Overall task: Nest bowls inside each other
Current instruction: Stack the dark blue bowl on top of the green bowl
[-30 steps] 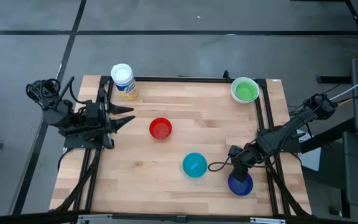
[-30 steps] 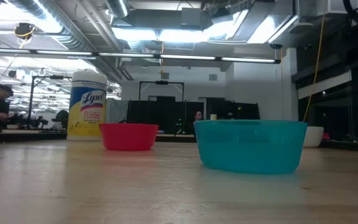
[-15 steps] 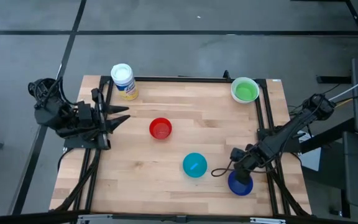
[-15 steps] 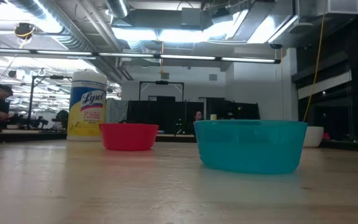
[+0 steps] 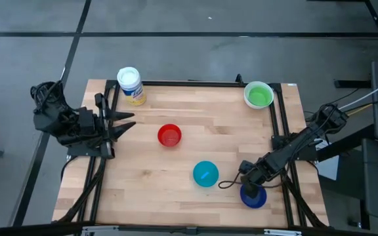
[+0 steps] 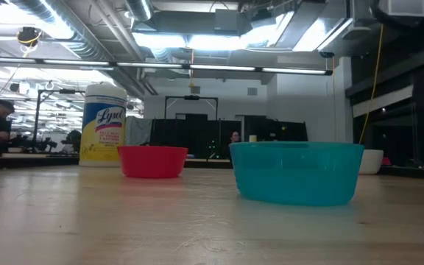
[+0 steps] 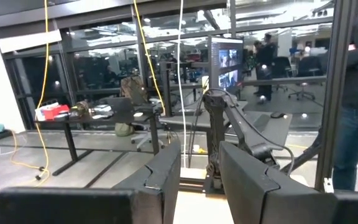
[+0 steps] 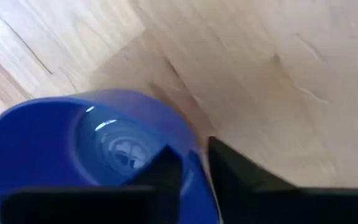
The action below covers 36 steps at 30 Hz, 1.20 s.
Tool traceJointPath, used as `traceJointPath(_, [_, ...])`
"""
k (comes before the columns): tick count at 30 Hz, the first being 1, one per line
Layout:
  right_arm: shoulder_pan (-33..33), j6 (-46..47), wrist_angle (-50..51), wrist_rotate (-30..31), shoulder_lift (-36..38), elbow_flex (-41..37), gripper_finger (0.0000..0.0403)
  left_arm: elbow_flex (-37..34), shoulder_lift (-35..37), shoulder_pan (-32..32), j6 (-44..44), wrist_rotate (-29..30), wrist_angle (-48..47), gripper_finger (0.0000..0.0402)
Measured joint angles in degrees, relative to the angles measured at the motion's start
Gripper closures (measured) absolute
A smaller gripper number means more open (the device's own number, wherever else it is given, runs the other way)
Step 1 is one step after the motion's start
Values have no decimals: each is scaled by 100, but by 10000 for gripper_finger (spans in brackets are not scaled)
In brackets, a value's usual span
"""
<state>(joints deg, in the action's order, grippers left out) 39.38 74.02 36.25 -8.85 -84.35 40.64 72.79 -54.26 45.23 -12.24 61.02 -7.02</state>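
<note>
The dark blue bowl (image 5: 254, 196) stands near the table's near right corner, and my right gripper (image 5: 247, 179) reaches down onto its rim, shut on it. The teal bowl (image 5: 205, 174) stands just to its left and the red bowl (image 5: 169, 135) near the middle. At the far right corner is the green bowl (image 5: 258, 95), with a white rim showing around it. My left gripper (image 5: 128, 122) hovers open at the table's left edge, holding nothing. My right gripper holds the dark blue bowl by its rim (image 8: 196, 163), on the far side. One finger (image 8: 163, 167) is inside the bowl and the other (image 8: 232, 171) outside, with the wall between them. The fingers come from above, pointing steeply down. The bowl stands upright on the table.
A white-capped jar with a yellow label (image 5: 130, 85) stands at the far left corner. Black frame rails (image 5: 282, 124) run along the table's left and right sides. Bare wood lies between the red, teal and green bowls.
My right gripper has come down and a little toward the near edge, onto the dark blue bowl's rim. None of the bowls has moved.
</note>
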Motion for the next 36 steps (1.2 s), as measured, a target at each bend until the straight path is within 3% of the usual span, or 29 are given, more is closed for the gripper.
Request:
traceJointPath(2, [-5,-2,-302,19,-40,0,385,0,-1,21,-22,38,14,296])
traceJointPath(7, [-348,142,-337,410,-41,376,397,0,-2,88,-83,151,44,296])
traceJointPath(11, [-1037,-160,90,915,-38,1009,398,0,0,88,-198,243,46,296])
traceJointPath(18, [-3023,-1469,1311,1731,-38,2319,400,0,10,86,-345,256,50,296])
traceJointPath(27, [-5879,-2713,1580,1545,-38,3281,401,0,46,90,-423,248,67,296])
traceJointPath(36, [-7780,-3185,2860,1382,-32,4036,401,0,59,195,-558,246,87,296])
